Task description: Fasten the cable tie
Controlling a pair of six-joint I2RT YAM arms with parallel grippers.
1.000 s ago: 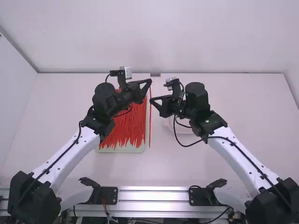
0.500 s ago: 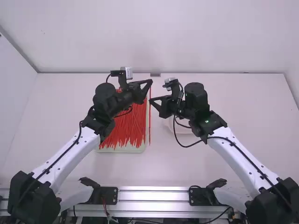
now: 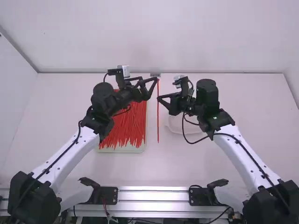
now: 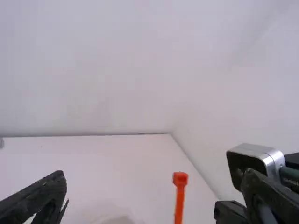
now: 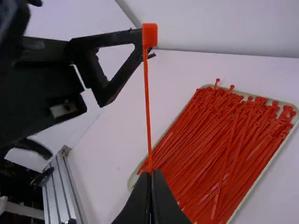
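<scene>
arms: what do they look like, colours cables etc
The left arm and right arm both have white tubular links with bulky black joints. A thin black cable loops loosely beside each forearm. The jaws are black and angular, triangular in outline, and a small silver-grey camera sits on each wrist.

Readable markings: none. I can make out no text, label, brand, number or sign from my station.
</scene>
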